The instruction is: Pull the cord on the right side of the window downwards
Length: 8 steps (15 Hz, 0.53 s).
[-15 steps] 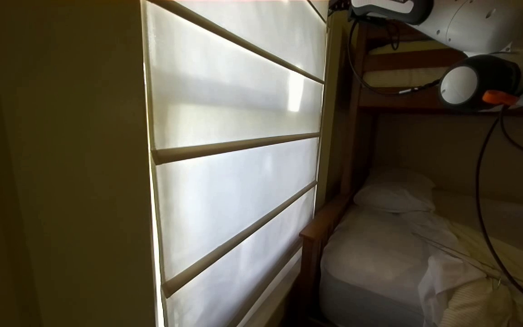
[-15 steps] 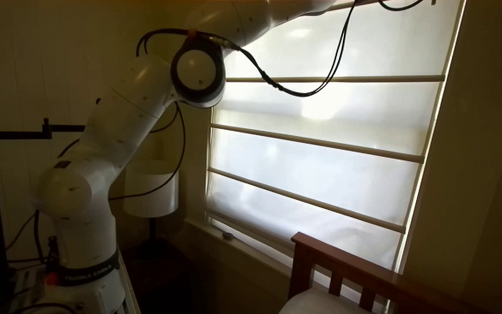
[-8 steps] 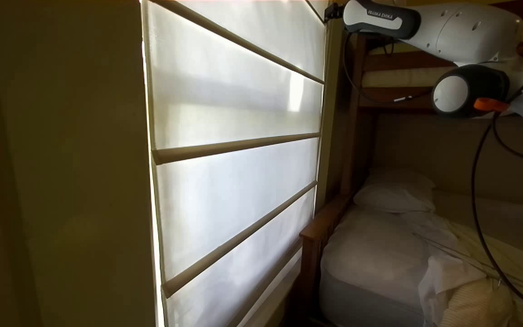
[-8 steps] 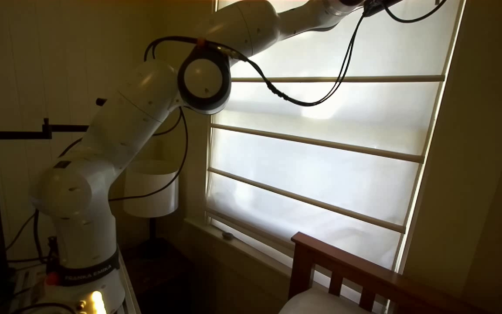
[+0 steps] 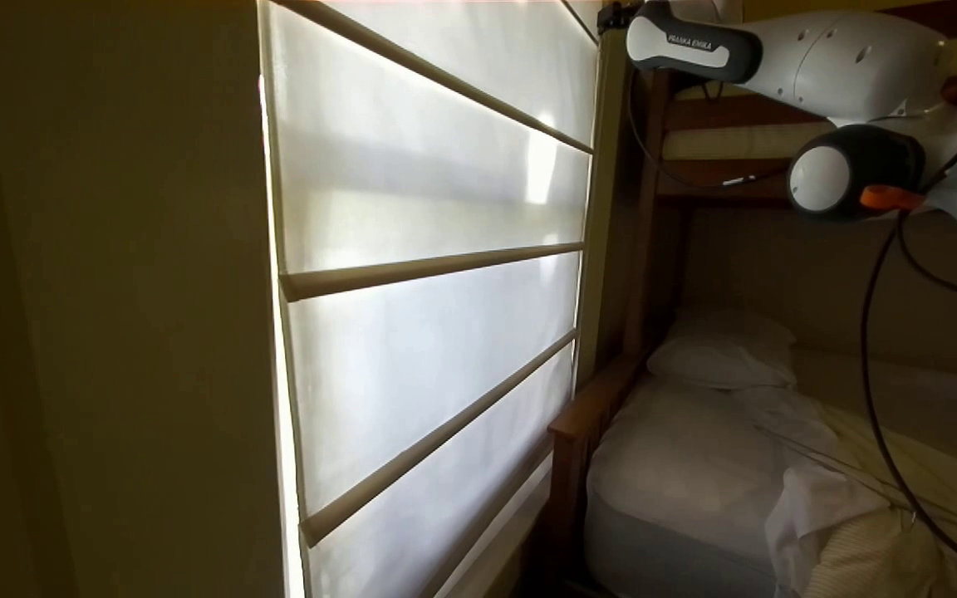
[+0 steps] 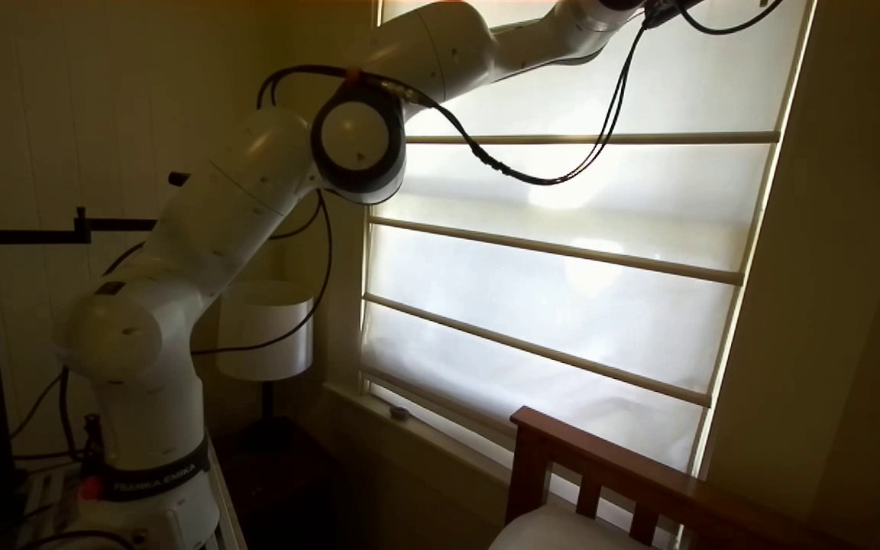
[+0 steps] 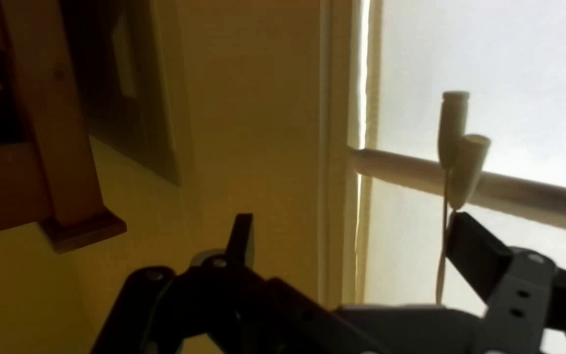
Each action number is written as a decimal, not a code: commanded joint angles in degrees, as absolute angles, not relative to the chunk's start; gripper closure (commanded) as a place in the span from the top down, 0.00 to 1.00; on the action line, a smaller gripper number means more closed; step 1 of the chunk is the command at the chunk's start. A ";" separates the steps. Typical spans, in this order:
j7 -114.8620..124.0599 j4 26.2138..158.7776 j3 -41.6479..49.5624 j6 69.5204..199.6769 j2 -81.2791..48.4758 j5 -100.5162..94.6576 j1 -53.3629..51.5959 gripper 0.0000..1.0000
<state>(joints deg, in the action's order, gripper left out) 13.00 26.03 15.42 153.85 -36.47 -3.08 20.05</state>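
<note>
Claw (image 7: 353,221) spread wide, empty. Cord (image 7: 443,246) by window (image 7: 528,103) edge — likely light, limp, slippery; pinch where tassels (image 7: 453,129) taper.

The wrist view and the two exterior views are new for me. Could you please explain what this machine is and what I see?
It is a white robot arm; both exterior views come from cameras apart from it and show it near a shaded window. The wrist view comes from a camera by its grasping tool. That view seems upside down: the pulls on two thin cords point upward there. The tool is open and appears to hold nothing; whether a finger touches a cord, I cannot tell. In an exterior view, a pillow and rumpled bedding lie on the bunk bed.
</note>
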 commanded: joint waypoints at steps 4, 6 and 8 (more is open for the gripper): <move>19.27 24.25 19.64 156.36 -37.90 -8.02 18.71 0.59; 19.69 24.26 20.17 156.58 -37.95 -8.70 18.26 0.44; 19.93 24.27 20.49 156.66 -37.97 -9.07 17.96 0.30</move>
<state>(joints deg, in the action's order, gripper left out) 17.19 26.01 19.13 155.75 -36.89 -6.92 18.31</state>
